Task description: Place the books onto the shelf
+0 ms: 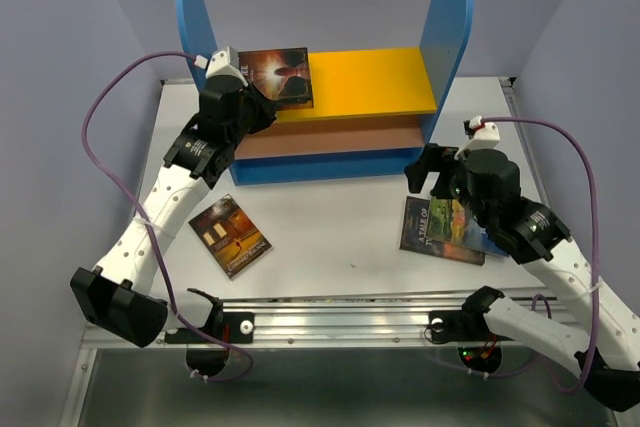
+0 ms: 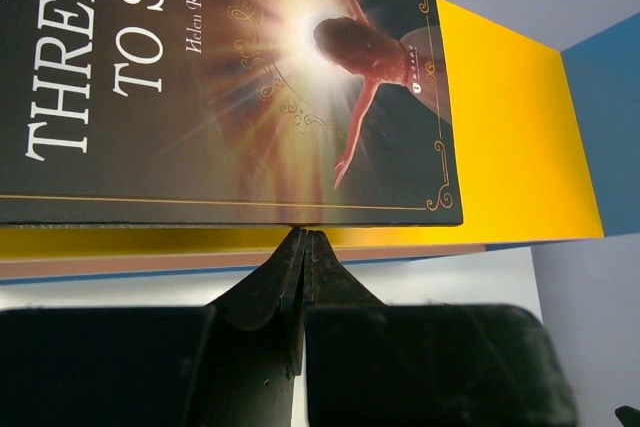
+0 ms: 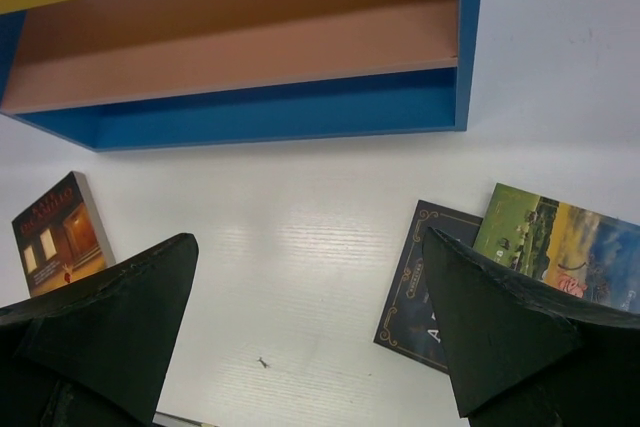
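The dark book [image 1: 280,75] is laid flat at the left end of the top board [image 1: 375,82] of the shelf [image 1: 447,17], directly ahead of the left claw [image 2: 303,239], whose pressed-together tips are set against its near edge. The right claw [image 3: 308,242] is held spread.

White arms [image 1: 150,219], black jaws, purple cables [image 1: 84,132]

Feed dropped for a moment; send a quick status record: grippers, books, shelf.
left gripper: shut, tips at dark book's near edge
right gripper: open, over table, holding nothing
dark book: flat on top board of shelf, left end
brown book: table, left
green book: table, right, overlapping blue book
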